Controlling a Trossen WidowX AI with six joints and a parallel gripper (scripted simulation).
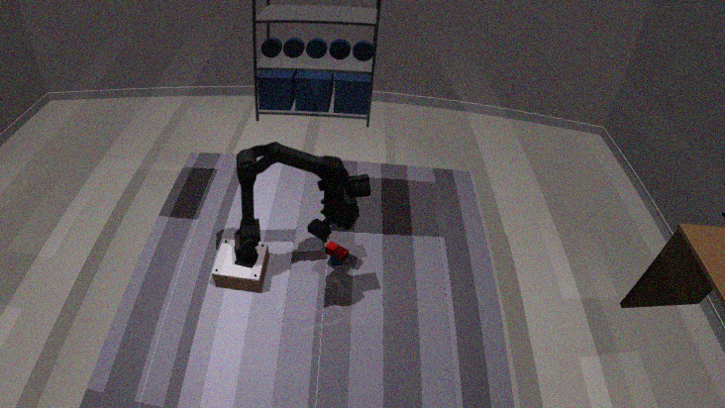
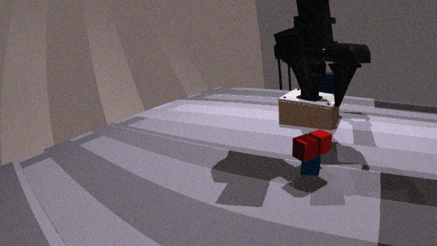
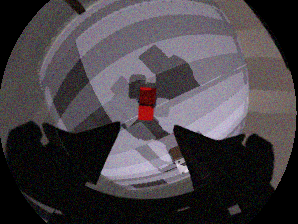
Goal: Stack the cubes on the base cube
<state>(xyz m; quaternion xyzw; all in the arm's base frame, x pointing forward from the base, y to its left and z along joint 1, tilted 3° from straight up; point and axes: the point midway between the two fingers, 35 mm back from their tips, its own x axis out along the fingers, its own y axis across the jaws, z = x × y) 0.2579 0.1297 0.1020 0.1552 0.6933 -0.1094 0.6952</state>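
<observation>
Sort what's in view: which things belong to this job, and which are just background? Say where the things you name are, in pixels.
Job:
- two red cubes [image 2: 305,147] [image 2: 325,142]
- blue base cube [image 2: 310,166]
- black end effector [image 3: 147,127]

Background:
- grey metal shelf rack [image 1: 315,69]
- blue bins [image 1: 313,92]
- brown wooden table [image 1: 710,248]

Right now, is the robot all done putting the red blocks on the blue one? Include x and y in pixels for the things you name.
Almost! Both red cubes [image 2: 305,147] [image 2: 325,141] sit up on the blue base cube [image 2: 310,165], with a dark line between them. The gripper [image 2: 323,102] [image 3: 147,127] is open and above them, holding nothing, so letting go looks done. Maybe just backing away is left. I can't tell if the gap is right.
</observation>
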